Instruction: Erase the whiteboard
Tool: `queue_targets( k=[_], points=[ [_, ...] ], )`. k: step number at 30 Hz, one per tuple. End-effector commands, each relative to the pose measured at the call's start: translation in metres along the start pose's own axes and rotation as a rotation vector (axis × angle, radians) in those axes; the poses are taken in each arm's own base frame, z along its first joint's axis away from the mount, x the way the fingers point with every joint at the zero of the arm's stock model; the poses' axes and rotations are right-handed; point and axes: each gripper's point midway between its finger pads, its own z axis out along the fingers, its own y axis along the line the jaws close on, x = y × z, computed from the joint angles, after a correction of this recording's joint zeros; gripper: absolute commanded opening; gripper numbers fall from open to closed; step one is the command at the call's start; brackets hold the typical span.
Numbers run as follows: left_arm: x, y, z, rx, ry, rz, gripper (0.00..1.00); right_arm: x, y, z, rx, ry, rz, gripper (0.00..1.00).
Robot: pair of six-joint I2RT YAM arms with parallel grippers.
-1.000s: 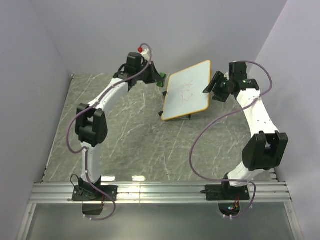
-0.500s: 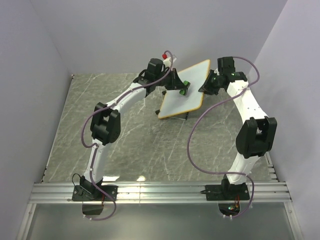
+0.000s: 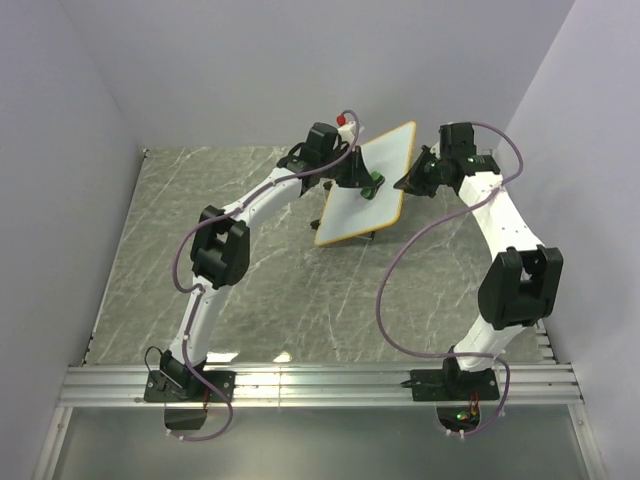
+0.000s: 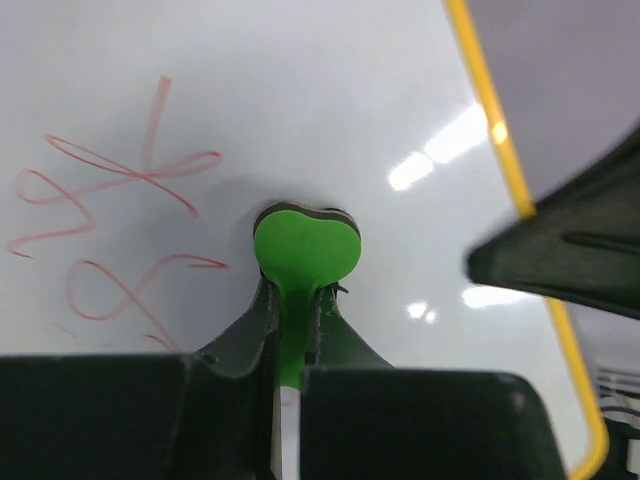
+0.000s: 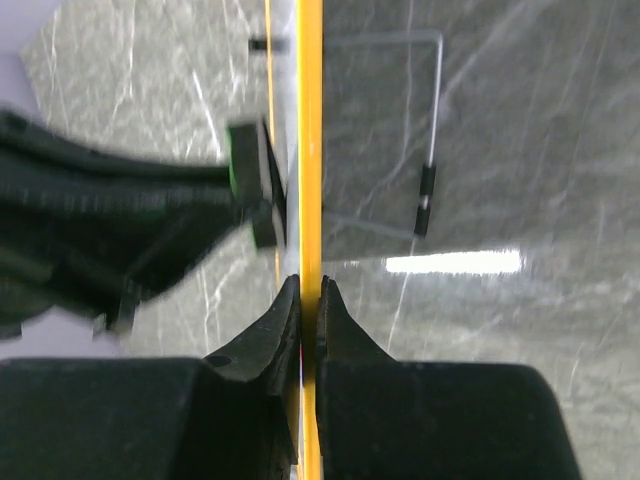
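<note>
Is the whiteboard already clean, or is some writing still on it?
Not clean: red scribbles show on the whiteboard, left of the green eraser.

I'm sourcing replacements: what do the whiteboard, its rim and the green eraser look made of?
The whiteboard: glossy coated surface, shown by sharp light glints; core unclear. Its rim: smooth yellow-orange, probably plastic. The green eraser: matte moulded plastic by its look, with a dark, possibly felt, layer against the board.

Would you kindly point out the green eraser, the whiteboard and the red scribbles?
green eraser (image 4: pixel 305 245): left wrist view, on its rounded head.
whiteboard (image 3: pixel 390 156): top external view, on its bare face.
red scribbles (image 4: pixel 148 172): left wrist view, where upper strokes cross.
</note>
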Motion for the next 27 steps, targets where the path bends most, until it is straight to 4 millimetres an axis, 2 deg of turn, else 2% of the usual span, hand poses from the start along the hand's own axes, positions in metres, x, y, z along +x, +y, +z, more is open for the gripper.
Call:
queue_targets(
  k=[1, 5, 9, 11, 13, 16, 19, 20, 22, 23, 24, 25, 26, 27],
  points=[
    [0.016, 0.023, 0.005, -0.109, 0.050, 0.077, 0.00, 0.048, -0.008, -0.020, 0.015, 0.133, -0.054, 0.00],
    [0.040, 0.053, 0.008, -0.201, 0.119, 0.071, 0.00, 0.078, -0.002, -0.046, -0.043, 0.211, -0.033, 0.00],
    [0.051, 0.071, 0.014, -0.235, 0.145, 0.036, 0.00, 0.101, -0.005, -0.074, -0.045, 0.236, -0.052, 0.00],
    [0.056, 0.081, 0.018, -0.231, 0.151, 0.002, 0.00, 0.105, -0.009, -0.077, -0.036, 0.236, -0.061, 0.00],
    [0.055, 0.082, 0.021, -0.215, 0.146, -0.015, 0.00, 0.109, -0.014, -0.073, -0.026, 0.245, -0.053, 0.00],
    [0.061, 0.081, 0.023, -0.190, 0.160, -0.017, 0.00, 0.104, -0.012, -0.066, -0.033, 0.236, -0.043, 0.00],
    [0.062, 0.064, 0.018, -0.157, 0.170, -0.001, 0.00, 0.087, -0.008, -0.059, -0.019, 0.204, -0.063, 0.00],
    [0.061, 0.048, 0.017, -0.135, 0.174, 0.016, 0.00, 0.084, -0.007, -0.058, -0.013, 0.202, -0.075, 0.00],
    [0.070, 0.032, 0.014, -0.108, 0.206, 0.042, 0.00, 0.068, -0.004, -0.052, 0.000, 0.177, -0.082, 0.00],
    [0.072, 0.007, 0.009, -0.077, 0.216, 0.068, 0.00, 0.065, -0.001, -0.051, -0.002, 0.172, -0.085, 0.00],
    [0.076, -0.006, 0.006, -0.050, 0.225, 0.083, 0.00, 0.058, 0.003, -0.047, -0.007, 0.167, -0.087, 0.00],
    [0.090, -0.014, 0.003, -0.031, 0.254, 0.089, 0.00, 0.056, 0.006, -0.046, -0.012, 0.167, -0.087, 0.00],
    [0.083, -0.045, -0.003, 0.023, 0.226, 0.127, 0.00, 0.053, 0.007, -0.044, -0.015, 0.167, -0.084, 0.00],
    [0.085, -0.060, -0.007, 0.067, 0.230, 0.133, 0.00, 0.050, 0.009, -0.042, -0.018, 0.165, -0.085, 0.00]
  ],
)
